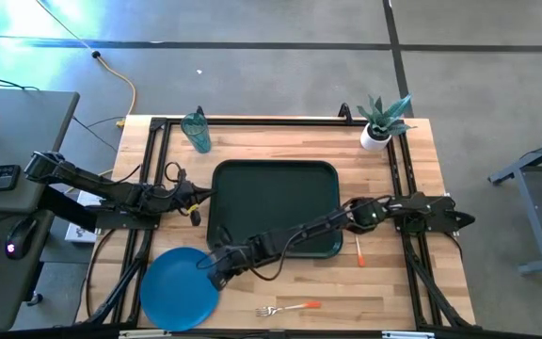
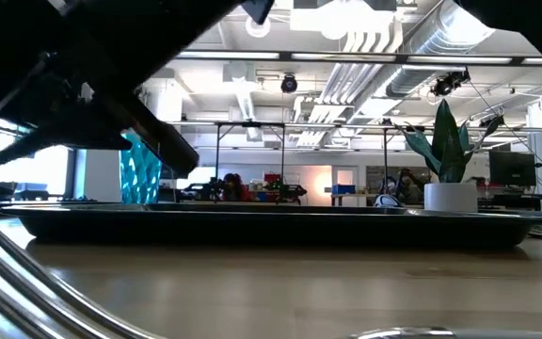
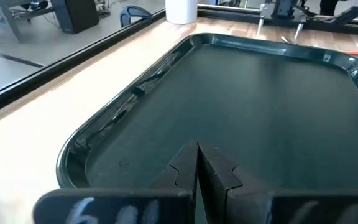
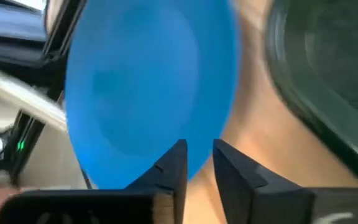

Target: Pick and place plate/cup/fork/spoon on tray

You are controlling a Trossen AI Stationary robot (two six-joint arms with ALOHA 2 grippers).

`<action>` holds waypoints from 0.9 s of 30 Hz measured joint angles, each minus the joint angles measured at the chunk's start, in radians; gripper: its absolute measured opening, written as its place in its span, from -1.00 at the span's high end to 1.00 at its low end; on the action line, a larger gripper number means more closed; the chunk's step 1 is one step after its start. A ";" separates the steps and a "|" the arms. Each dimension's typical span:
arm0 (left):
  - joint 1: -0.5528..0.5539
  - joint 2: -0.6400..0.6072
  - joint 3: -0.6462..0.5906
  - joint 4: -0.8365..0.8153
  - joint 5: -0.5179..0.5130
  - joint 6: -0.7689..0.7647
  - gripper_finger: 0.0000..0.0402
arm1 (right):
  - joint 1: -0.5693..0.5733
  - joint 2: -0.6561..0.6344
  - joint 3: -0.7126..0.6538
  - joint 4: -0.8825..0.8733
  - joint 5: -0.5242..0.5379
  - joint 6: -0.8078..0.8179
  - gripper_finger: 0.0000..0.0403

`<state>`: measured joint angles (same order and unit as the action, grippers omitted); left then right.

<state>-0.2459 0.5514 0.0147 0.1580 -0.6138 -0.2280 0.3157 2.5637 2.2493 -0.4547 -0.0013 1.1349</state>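
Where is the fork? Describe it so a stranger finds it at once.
Start at the dark tray in the table's middle and go to the table edge opposite the plant and cup. The fork lies there, right of the blue plate. Unlike the spoon beside the tray, it has tines.

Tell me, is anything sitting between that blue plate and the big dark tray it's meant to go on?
Nothing visible. The plate lies just off the tray corner, bare wood between them. The right hand hovers at the plate's edge.

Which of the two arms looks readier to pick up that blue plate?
The right one. Its gripper has reached across to the plate's edge with jaws slightly parted, while the left gripper rests shut beside the tray.
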 joint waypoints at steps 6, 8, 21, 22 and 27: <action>0.000 0.000 0.000 0.027 0.013 0.099 0.98 | 0.008 -0.001 -0.047 -0.050 0.027 0.095 0.47; 0.000 0.000 0.000 0.025 0.026 0.099 0.98 | 0.009 -0.001 -0.051 -0.035 0.031 0.113 0.47; -0.006 0.000 -0.001 0.020 -0.013 0.114 0.98 | 0.024 0.034 -0.051 0.086 0.102 0.174 0.46; -0.013 0.000 -0.001 0.024 0.002 0.124 0.98 | 0.022 0.034 -0.052 0.072 0.097 0.170 0.46; -0.073 -0.002 -0.001 0.081 0.055 0.174 0.98 | 0.018 0.057 -0.053 0.091 0.076 0.148 0.46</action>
<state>-0.3185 0.5495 0.0139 0.2390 -0.5589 -0.0541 0.3332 2.6205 2.1963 -0.3639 0.0751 1.2826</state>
